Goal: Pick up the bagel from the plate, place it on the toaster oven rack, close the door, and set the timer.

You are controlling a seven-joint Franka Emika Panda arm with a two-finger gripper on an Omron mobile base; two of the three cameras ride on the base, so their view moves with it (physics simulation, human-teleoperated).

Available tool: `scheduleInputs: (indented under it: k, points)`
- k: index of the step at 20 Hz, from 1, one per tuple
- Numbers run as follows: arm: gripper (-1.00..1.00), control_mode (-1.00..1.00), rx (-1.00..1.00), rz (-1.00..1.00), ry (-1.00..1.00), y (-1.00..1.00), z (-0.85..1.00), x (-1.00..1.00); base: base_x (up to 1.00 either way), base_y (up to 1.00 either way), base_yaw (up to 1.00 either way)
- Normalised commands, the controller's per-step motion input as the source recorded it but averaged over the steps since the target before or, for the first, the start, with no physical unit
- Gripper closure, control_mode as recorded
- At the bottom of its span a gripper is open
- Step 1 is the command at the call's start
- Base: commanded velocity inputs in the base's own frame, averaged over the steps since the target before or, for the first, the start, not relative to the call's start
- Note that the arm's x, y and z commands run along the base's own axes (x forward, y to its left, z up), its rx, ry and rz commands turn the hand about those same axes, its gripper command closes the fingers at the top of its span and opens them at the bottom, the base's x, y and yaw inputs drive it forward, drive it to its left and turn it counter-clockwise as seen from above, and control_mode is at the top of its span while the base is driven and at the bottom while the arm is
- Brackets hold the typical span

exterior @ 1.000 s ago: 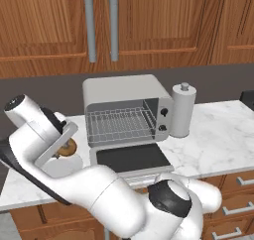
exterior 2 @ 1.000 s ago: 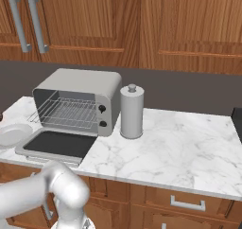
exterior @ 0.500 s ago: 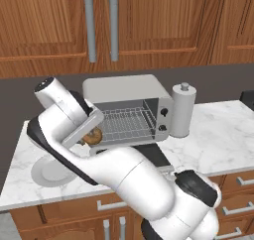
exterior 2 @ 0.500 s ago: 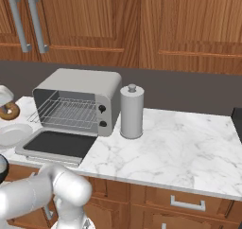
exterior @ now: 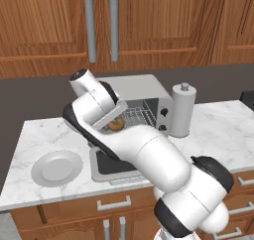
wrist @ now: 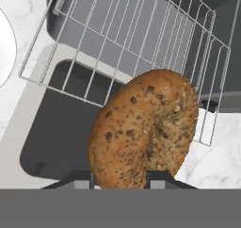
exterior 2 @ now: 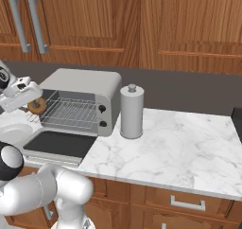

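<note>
My gripper [exterior: 113, 121] is shut on the bagel [exterior: 115, 125], a seeded golden-brown ring held on edge in the air. It hangs over the front left part of the toaster oven rack [exterior: 138, 117], which is pulled out over the open door [exterior: 110, 165]. In the hand view the bagel [wrist: 143, 128] stands between my fingertips [wrist: 75, 178], with the rack [wrist: 132, 38] and the flat dark door [wrist: 56, 128] below it. From the right base view, the bagel [exterior 2: 36, 105] is at the rack's [exterior 2: 71, 113] left end. The plate [exterior: 37, 170] lies bare to the left.
The grey toaster oven [exterior: 134, 88] stands against the dark back wall, its two knobs on the right. A tall white cylinder with a knob on top [exterior: 182, 110] stands just right of it. Marble counter [exterior 2: 179, 143] stretches to the right. Wooden cabinets hang overhead.
My arm has swung right from above the plate to the oven's front, carrying the bagel with it. The plate now lies uncovered.
</note>
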Motion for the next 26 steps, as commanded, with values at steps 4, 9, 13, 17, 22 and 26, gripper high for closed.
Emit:
scheduleInputs:
  k: [4,9,13,17,22,26]
  points:
    - [1.00,-1.00,0.00,-0.05,-0.01,-0.59,-0.01,0.43,0.00,0.00,0.00]
    - [1.00,-1.00,0.00,-0.02,-0.03,-0.35,-0.15,0.25,0.00,0.00,0.00]
    - [1.00,-1.00,0.00,0.00,-0.04,-0.10,-0.30,0.13,0.00,0.00,0.00]
    - [1.00,-1.00,0.00,0.00,-0.03,-0.01,-0.20,0.36,0.00,0.00,0.00]
    - [1.00,-1.00,0.00,0.00,0.00,0.00,-0.14,0.55,0.00,0.00,0.00]
    - [1.00,-1.00,0.00,0.00,0.00,0.00,-0.19,0.38,0.00,0.00,0.00]
